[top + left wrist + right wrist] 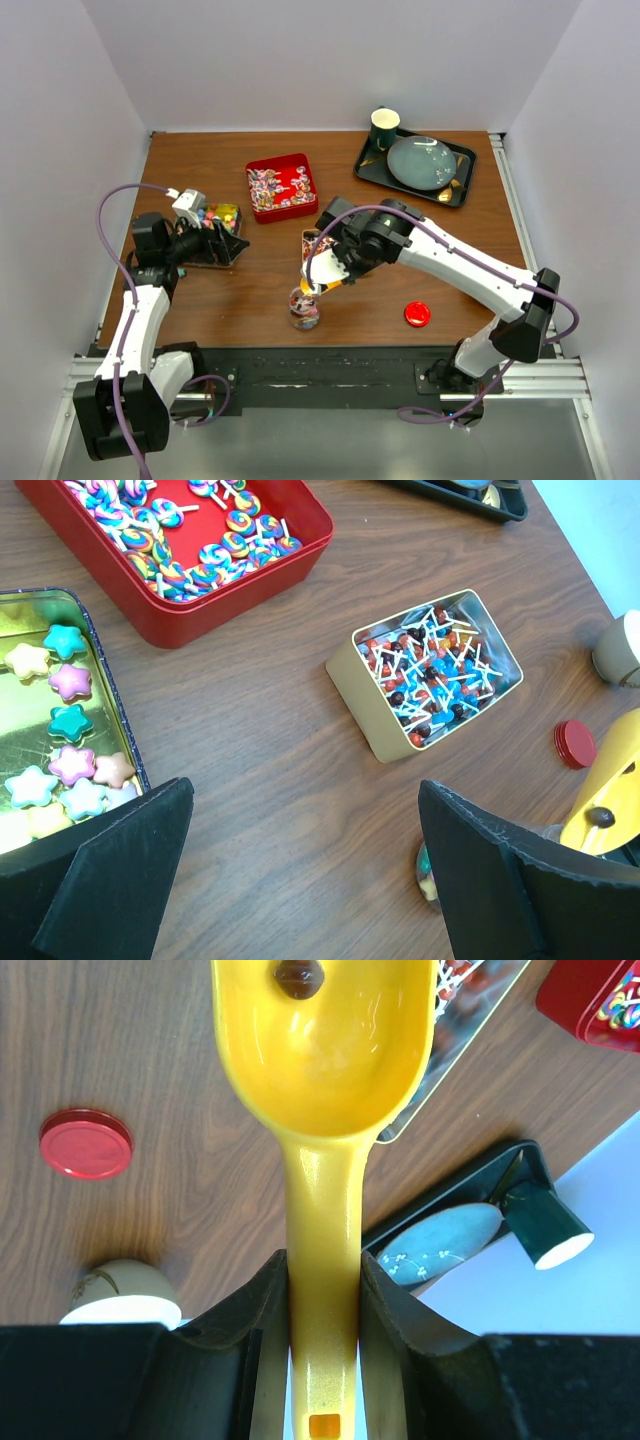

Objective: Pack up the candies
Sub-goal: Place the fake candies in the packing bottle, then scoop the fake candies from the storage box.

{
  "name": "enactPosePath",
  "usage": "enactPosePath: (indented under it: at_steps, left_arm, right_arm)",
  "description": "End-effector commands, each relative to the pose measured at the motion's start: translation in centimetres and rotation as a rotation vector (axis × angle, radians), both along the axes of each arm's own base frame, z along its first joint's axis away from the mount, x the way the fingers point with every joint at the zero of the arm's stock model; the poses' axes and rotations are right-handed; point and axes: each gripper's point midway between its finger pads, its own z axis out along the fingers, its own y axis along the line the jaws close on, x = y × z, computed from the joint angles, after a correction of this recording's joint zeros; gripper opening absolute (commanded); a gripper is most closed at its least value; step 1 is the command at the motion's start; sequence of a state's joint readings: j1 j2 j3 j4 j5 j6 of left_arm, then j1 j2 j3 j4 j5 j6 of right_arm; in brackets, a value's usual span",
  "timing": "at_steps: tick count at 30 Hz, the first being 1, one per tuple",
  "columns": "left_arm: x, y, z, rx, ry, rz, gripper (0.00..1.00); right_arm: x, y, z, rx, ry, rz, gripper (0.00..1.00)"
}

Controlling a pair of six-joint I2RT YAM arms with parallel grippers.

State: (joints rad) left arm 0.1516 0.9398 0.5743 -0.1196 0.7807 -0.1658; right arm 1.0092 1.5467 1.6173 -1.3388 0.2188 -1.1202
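Candies (437,670) in gold tin (358,702) | right pincer (322,1272) clamped on yellow scoop (322,1050) | left pincer (305,792) apart | red lid (417,314) nearby

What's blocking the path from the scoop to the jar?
Nothing visible. The right gripper holds the yellow scoop, two dark candies in it, over the glass jar. The red lid lies apart on the table.
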Motion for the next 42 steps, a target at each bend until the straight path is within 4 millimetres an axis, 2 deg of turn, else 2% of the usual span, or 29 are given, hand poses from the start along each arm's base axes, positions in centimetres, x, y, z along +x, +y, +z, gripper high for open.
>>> enactPosePath:
  at_steps: [1,14,20,25,31,34,38,40,42]
  left_arm:
    - [0.3,0.0,1.1,-0.014,-0.047,-0.001,1.0]
    - [0.6,0.1,1.6,-0.015,-0.069,-0.001,1.0]
    - [-0.4,-1.3,2.0,-0.073,-0.072,-0.08,1.0]
    - [-1.3,-3.9,3.6,-0.123,-0.107,-0.226,0.99]
    - [-2.2,-6.3,5.4,-0.203,-0.095,-0.357,0.89]
    - [-2.7,-7.4,5.9,-0.239,-0.088,-0.411,0.87]
    - [-2.4,-7.7,4.9,-0.237,-0.051,-0.412,0.84]
    - [-2.6,-8.6,4.1,-0.221,-0.033,-0.443,0.84]
    - [-2.5,-8.9,3.7,-0.222,-0.017,-0.456,0.85]
  right_arm:
    - [-1.1,-3.1,1.3,-0.147,0.002,0.024,0.0]
    - [-1.1,-3.1,2.3,-0.187,-0.056,0.047,0.0]
    - [-1.1,-2.6,3.4,-0.137,-0.066,0.039,0.0]
    - [-1.8,-1.2,3.9,-0.024,-0.033,-0.013,0.0]
    - [-1.4,0.1,1.6,0.033,-0.004,-0.125,0.0]
    - [-0.8,1.1,0.9,0.085,0.024,-0.198,0.0]
    - [-0.5,3.0,1.3,0.18,0.06,-0.23,0.0]
    - [-0.3,4.0,2.4,0.231,0.06,-0.224,0.0]
    - [0.0,4.8,2.4,0.245,0.071,-0.23,0.0]
